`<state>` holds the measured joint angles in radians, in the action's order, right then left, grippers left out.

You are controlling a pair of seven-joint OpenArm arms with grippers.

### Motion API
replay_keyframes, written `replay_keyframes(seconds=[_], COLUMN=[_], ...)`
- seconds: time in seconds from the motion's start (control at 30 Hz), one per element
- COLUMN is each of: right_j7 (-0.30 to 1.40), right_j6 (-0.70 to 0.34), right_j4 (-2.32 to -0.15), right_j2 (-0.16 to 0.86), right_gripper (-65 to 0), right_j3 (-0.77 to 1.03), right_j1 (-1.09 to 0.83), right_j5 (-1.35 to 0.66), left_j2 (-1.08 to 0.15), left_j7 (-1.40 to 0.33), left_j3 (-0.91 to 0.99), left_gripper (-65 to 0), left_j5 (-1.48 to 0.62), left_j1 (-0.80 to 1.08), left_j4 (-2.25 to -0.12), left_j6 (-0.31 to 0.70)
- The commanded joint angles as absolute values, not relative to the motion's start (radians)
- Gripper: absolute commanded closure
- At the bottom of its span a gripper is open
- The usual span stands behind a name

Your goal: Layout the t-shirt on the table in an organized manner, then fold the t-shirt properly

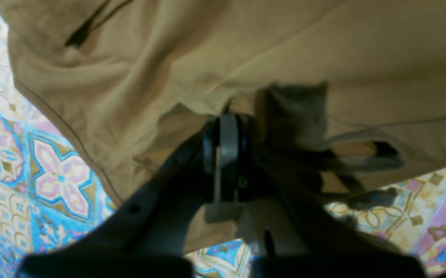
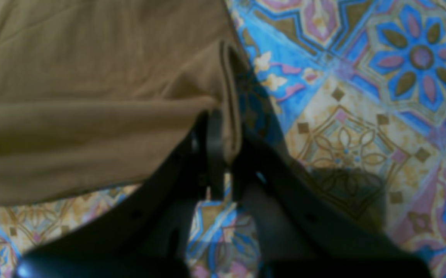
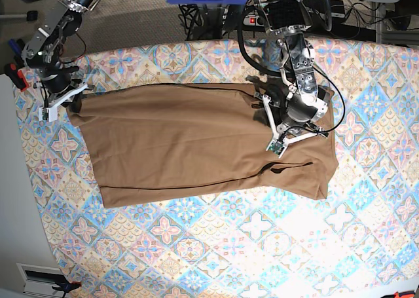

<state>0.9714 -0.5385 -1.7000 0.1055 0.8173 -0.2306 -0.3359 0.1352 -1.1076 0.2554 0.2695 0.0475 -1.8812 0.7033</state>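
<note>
The tan-brown t-shirt (image 3: 190, 141) lies spread flat across the table (image 3: 196, 245), long side running left to right. My right gripper (image 3: 73, 103) is at the shirt's far left corner; its wrist view shows it (image 2: 223, 119) shut on the hemmed edge of the t-shirt (image 2: 72, 96). My left gripper (image 3: 272, 129) is over the shirt's right part; its wrist view shows it (image 1: 226, 119) shut on a pinched fold of the t-shirt (image 1: 246, 46), beside a sleeve opening (image 1: 381, 150). The neck tag is hidden.
The patterned table cloth (image 2: 362, 116) shows around the shirt. Cables and equipment (image 3: 340, 10) crowd the far edge. The table's left edge (image 3: 19, 154) runs close to the right arm. A dark shadow (image 1: 296, 112) falls on the fabric.
</note>
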Motion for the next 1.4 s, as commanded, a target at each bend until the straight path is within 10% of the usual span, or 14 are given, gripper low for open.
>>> replay_keyframes(seconds=[0.0, 1.37], right_j7=[0.952, 0.993], right_j6=[-0.539, -0.539], right_j4=[-1.722, -1.389], right_j2=[0.124, 0.124], right_gripper=[0.0, 0.0], right_j3=[0.823, 0.817], right_j1=[-0.217, -0.021], right_j5=[-0.349, -0.349], left_j2=[0.12, 0.091], left_j7=[-1.096, -1.098], left_j3=[0.254, 0.363], left_gripper=[0.0, 0.0], left_j5=[0.265, 0.265], left_j1=[0.036, 0.038], left_j4=[-1.899, -1.899], left_j6=[0.698, 0.698])
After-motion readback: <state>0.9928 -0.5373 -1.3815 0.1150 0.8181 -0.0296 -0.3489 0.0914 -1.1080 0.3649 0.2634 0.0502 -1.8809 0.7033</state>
